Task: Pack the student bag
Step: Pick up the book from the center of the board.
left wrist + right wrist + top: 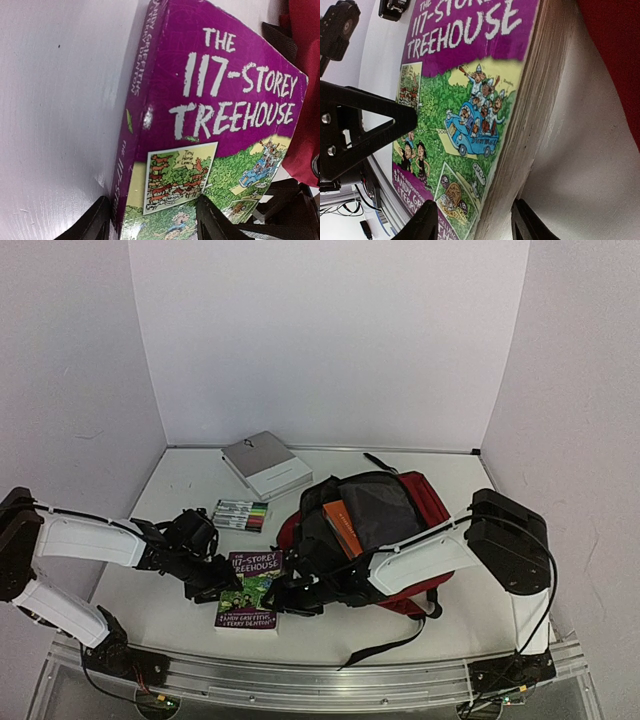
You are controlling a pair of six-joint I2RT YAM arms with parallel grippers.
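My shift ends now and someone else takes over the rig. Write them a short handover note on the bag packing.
Left end effector: open, astride the purple book's spine edge.
Right end effector: open, astride its page edge.
Bag: open on the table, right of the purple book.
Done: orange book is inside the bag.
Left: purple book, markers and grey flat box are outside the bag.

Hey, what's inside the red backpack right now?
An orange book stands in the student bag, against grey lining. Anything deeper is hidden by fabric.
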